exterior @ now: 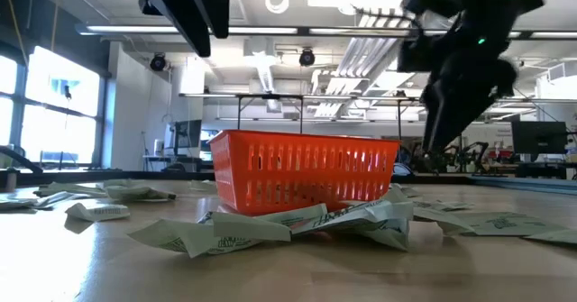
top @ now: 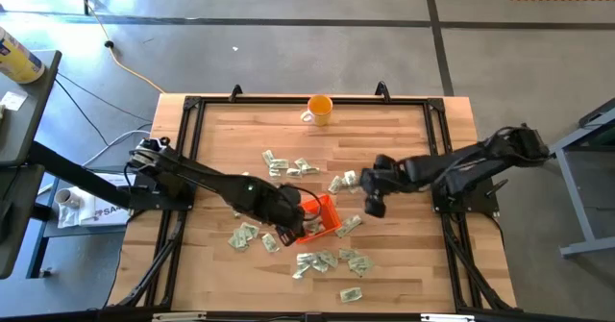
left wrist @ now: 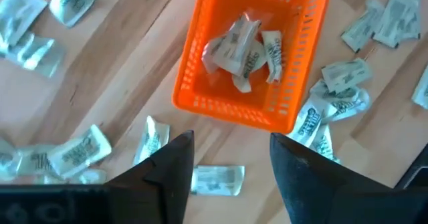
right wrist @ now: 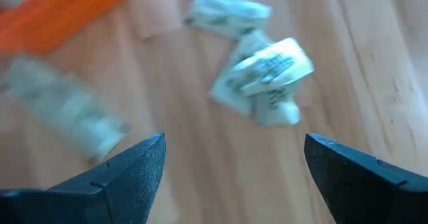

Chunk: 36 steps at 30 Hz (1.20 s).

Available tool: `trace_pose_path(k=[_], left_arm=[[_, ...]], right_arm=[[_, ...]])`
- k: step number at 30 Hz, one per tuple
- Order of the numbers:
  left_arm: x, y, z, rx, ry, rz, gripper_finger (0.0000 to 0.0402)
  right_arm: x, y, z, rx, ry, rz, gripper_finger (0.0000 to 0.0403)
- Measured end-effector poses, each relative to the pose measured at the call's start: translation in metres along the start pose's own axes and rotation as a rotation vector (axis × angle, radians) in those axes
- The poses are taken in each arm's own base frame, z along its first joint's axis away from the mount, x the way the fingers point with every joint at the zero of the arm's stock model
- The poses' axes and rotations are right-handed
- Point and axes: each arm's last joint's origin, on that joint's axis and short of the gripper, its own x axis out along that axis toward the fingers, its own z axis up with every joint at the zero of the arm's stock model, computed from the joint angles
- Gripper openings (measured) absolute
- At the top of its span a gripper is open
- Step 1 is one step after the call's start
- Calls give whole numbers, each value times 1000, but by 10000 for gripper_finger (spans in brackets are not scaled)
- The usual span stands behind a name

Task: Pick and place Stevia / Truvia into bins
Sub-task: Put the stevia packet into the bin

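Observation:
The orange tray (top: 319, 218) sits near the table's middle, toward the near edge; several pale green and white sachets (left wrist: 244, 49) lie inside it. Many more sachets (top: 329, 260) are scattered flat on the wood around it. My left gripper (left wrist: 231, 158) hangs open above the table just beside the tray's left side, over a loose sachet (left wrist: 215, 180), holding nothing. My right gripper (right wrist: 234, 164) is open and empty, raised to the right of the tray above a small heap of sachets (right wrist: 267, 73).
A round orange mug (top: 318, 110) with a white handle stands at the table's far edge. Sachets (exterior: 270, 230) are heaped against the tray's near wall (exterior: 302, 169). A dark metal frame (top: 437, 130) borders the table.

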Motion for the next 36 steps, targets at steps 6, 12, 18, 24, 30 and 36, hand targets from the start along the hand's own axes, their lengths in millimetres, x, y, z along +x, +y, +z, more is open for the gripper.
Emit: trace_pose_path(k=[6,12,18,24,30,36], left_arm=[[-1,-1,-7,-29,35,12,188],[-3,2,-15,-56,67,63,156],[0,9,-23,-40,95,153,134],[10,16,-29,5,119,187,129],[13,21,-34,23,165,205,129],[5,33,-39,-2,157,197,129]], right_arm=[[31,-26,11,29,70,17,346],[45,-42,20,195,39,54,344],[44,-56,31,375,3,48,342],[60,-51,40,375,37,-2,341],[76,-47,47,386,124,-54,314],[69,-49,49,384,164,-65,235]])
